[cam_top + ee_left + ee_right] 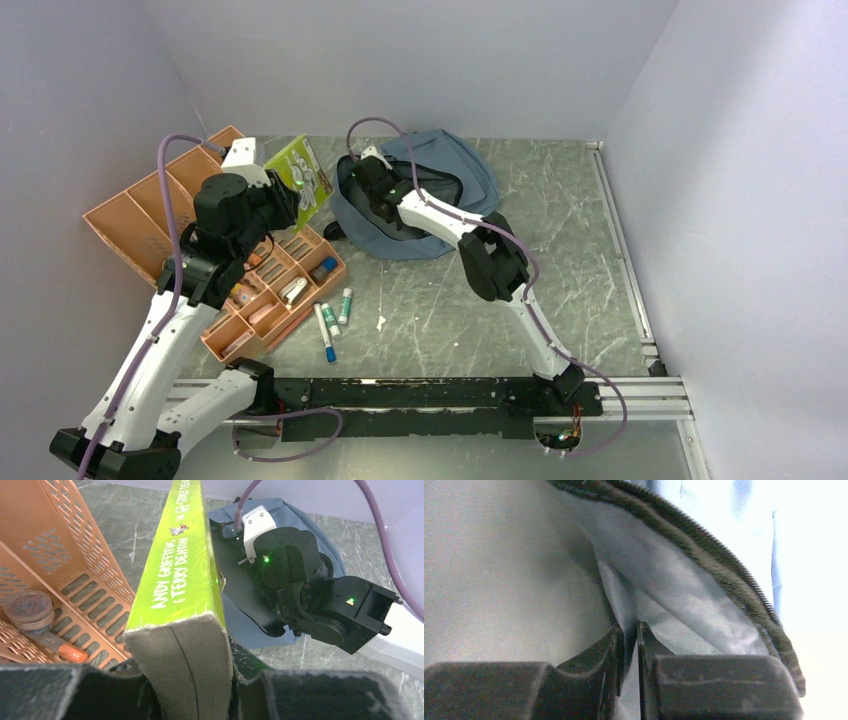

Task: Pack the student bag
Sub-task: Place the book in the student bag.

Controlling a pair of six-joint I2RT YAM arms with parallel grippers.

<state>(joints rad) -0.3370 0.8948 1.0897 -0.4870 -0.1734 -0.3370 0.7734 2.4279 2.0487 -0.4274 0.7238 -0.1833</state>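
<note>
1. hazards.
- the right jaws pinch only a thin fold of lining just inside the zipper trim (724, 575) of the student bag (475, 170). a hold this shallow is likely to slip if the arm lifts or pulls hard. the mouth would then fall shut ahead of the book (175, 580).
- the bag is soft and lies loose on the worktop (580, 260). a sideways pull may drag the whole bag rather than widen the opening.
- the book is gripped at one end only, with most of its length standing out beyond the jaws. it may pivot or slide in the grip when its far corner meets fabric.
- the right wrist sits at the bag mouth, in the book's likely path. a direct approach risks arm-to-arm contact.
- how wide the mouth stands cannot be told from these views.

2. left jaws. clamped across the book's thickness at its near end, one pad on each cover, spine facing the wrist camera. the book is held in the air, tilted, above the orange tray (130, 225) and just left of the bag.

3. right jaws. drawn almost together, with only the fabric fold between them.

4. bag location. on the worktop at the far middle, right of the tray, under the right wrist.
</note>
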